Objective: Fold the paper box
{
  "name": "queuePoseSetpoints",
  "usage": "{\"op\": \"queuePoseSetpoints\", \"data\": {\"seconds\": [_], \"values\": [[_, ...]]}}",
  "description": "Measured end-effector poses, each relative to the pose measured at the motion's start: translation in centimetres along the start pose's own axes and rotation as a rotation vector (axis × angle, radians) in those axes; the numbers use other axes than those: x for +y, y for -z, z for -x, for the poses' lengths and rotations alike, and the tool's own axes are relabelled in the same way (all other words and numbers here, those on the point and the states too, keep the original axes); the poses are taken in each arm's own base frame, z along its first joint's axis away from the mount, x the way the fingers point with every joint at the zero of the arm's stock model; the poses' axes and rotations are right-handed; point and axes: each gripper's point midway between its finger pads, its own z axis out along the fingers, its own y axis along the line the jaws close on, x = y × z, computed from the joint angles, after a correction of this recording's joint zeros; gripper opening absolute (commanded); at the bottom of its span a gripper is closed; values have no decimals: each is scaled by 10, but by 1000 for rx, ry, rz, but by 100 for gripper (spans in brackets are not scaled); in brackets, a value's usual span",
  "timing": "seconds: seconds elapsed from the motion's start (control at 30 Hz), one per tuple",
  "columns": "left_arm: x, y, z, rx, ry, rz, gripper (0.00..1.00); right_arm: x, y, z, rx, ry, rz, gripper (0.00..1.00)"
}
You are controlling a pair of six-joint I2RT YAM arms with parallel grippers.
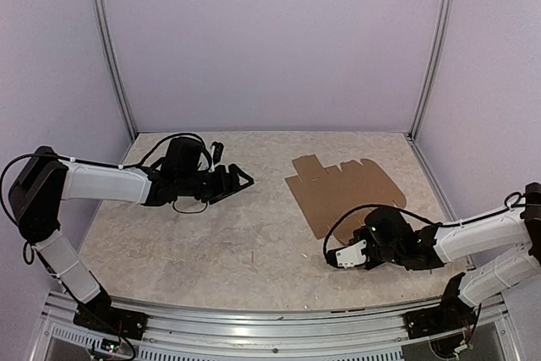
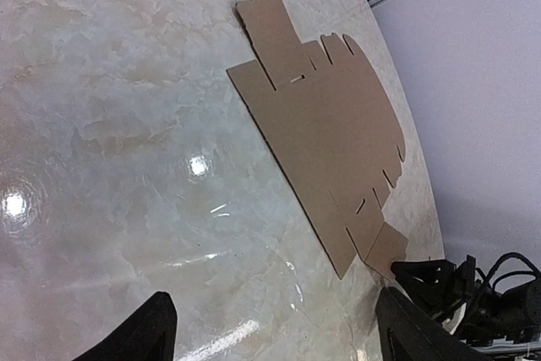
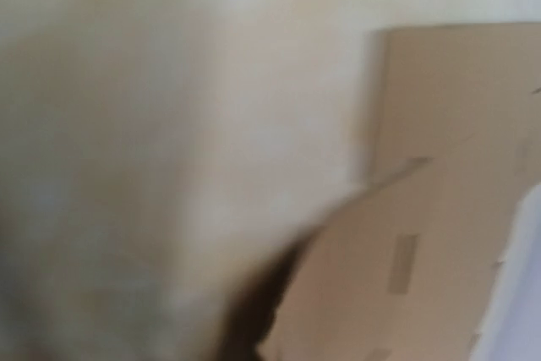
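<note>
Jaws of the left gripper [image 1: 228, 180] stand wide apart with nothing between them, above the marbled tabletop [image 1: 194, 243]. Well off to its right lies the paper box [image 1: 342, 192], an unfolded, flat brown sheet. At the sheet's near corner tab sits the right gripper [image 2: 418, 276], fully closed; its wrist view is too blurred to tell whether cardboard is pinched.
</note>
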Motion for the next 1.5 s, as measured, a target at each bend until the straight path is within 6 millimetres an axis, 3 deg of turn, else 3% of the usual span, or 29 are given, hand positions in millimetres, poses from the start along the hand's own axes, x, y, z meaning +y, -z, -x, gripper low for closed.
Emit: {"op": "queuePoseSetpoints", "data": {"seconds": [0.17, 0.3, 0.47, 0.63, 0.87, 1.0, 1.13, 1.23, 1.37, 1.5], "values": [[-3, -6, 4, -27, 56, -27, 79, -56, 17, 23, -69, -133, -70, 0], [-2, -24, -4, -15, 147, -42, 77, -94, 31, 44, -151, -217, -103, 0], [-5, -59, -26, 54, 280, -68, 74, -86, 33, 50, -180, -258, -37, 0], [-5, -78, -47, 104, 385, -94, 71, -77, 35, 54, -195, -274, 12, 0], [-13, -96, -41, 106, 437, -134, 63, -67, 38, 63, -230, -278, 61, 0], [-24, -108, -27, 90, 441, -172, 45, -68, 42, 67, -249, -290, 76, 0], [-27, -114, -26, 92, 454, -198, 20, -67, 44, 70, -266, -301, 89, 0], [-24, -117, -29, 96, 457, -202, 7, -63, 47, 73, -283, -309, 119, 26], [-20, -115, -32, 94, 422, -208, 0, -65, 62, 86, -343, -331, 198, 41], [-17, -105, -33, 106, 328, -206, 0, -93, 88, 99, -443, -382, 265, 50]]}}
